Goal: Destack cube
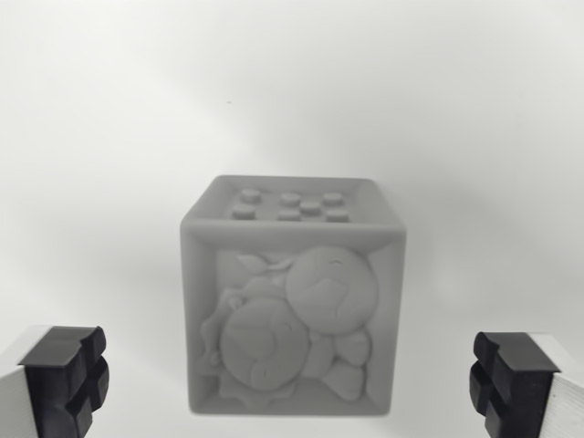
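Claw [290, 379] wide, empty — pads [66, 376] well clear of cube [292, 306] on both sides. Cube mid-surface, studs up, edges not in view. Second cube not visible — stack unconfirmed. Risk: off-centre descent, pad clips rim, tips cube.

A plain white tabletop [109, 119] is filling the whole wrist view, smooth and evenly lit, with no visible edge, seam or marking apart from one tiny dark speck toward the upper middle. A single pale grey cube [292, 310] is sitting directly on it near the centre of the view, upright and square to the camera. Its top face is showing a cluster of small round studs, and its front face is carrying a recessed relief of rounded cartoon-like figures. A faint soft shadow is spreading around its base.
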Action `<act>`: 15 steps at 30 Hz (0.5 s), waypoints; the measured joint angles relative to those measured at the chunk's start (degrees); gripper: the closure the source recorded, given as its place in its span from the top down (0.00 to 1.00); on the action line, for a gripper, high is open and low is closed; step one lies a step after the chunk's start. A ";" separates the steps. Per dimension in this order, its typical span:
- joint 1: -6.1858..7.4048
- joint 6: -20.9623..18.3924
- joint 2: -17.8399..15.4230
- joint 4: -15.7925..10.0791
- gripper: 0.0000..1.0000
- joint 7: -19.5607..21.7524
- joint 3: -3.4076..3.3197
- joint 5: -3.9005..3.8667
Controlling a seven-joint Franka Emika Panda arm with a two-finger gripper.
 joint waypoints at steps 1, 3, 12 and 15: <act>-0.02 -0.41 -0.53 -0.11 1.00 -0.03 0.04 0.07; -0.05 -1.10 -1.38 -0.29 1.00 -0.09 0.10 0.16; -0.22 -5.55 -6.58 -0.89 1.00 -0.56 0.38 0.87; -0.22 -7.21 -8.34 -0.96 1.00 -0.74 0.41 1.16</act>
